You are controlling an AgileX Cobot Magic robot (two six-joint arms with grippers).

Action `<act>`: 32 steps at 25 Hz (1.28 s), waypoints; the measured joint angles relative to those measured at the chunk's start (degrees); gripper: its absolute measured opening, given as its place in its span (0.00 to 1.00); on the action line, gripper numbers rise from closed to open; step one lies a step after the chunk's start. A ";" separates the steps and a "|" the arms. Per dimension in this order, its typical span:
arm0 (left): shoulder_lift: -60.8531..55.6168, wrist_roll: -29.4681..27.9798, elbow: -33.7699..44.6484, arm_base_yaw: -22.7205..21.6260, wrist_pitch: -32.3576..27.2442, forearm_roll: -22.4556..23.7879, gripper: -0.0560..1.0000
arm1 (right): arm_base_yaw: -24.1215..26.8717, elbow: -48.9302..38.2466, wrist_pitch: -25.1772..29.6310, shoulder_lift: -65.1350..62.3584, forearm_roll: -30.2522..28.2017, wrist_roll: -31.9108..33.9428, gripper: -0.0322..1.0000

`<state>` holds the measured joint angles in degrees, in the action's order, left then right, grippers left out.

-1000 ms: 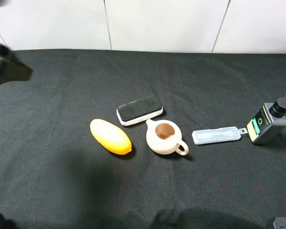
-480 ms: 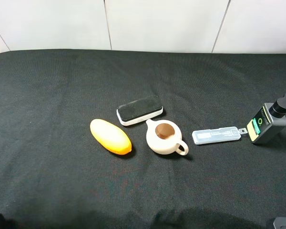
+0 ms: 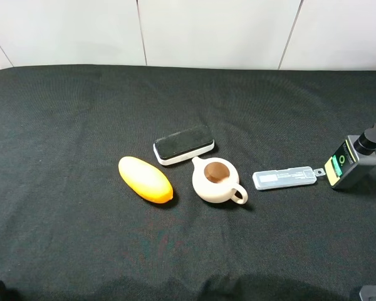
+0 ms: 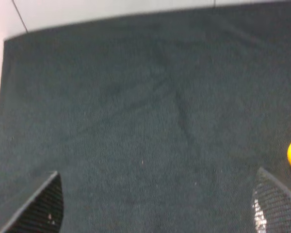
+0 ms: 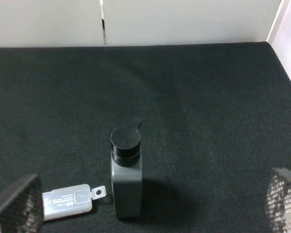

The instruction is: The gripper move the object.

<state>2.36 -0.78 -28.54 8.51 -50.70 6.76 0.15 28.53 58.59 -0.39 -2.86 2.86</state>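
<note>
Black cloth-covered table [image 3: 81,125] against a white panelled wall; the small flat rounded block with black top and white base [image 3: 183,145] lies mid-table, just behind the cream ceramic teapot [image 3: 217,180] and beside the orange oval [image 3: 145,179], untouched. Risk, as I judge it: any approach into that tight cluster could nudge the teapot or roll the oval. Neither arm shows in the overhead view; the left gripper [image 4: 155,206] hangs spread wide and empty over bare cloth, the right gripper [image 5: 153,206] likewise wide, above the grey bottle with black cap [image 5: 125,171].

One eraser block [image 3: 183,144], one orange oval [image 3: 145,179], one teapot [image 3: 217,181], one case [image 3: 284,178] — one bottle [image 3: 353,160], seemingly.
</note>
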 joint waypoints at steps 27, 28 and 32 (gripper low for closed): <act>-2.54 -2.32 0.47 0.00 -10.11 -1.26 0.83 | 0.00 0.00 0.00 0.00 0.00 0.00 0.70; -2.54 -2.32 0.47 0.00 -10.11 -1.26 0.83 | 0.00 0.00 0.00 0.00 0.00 0.00 0.70; -2.54 -2.32 0.47 0.00 -10.11 -1.26 0.83 | 0.00 0.00 0.00 0.00 0.00 0.00 0.70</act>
<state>-0.18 -3.10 -28.07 8.51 -60.81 5.50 0.15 28.53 58.59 -0.39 -2.86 2.86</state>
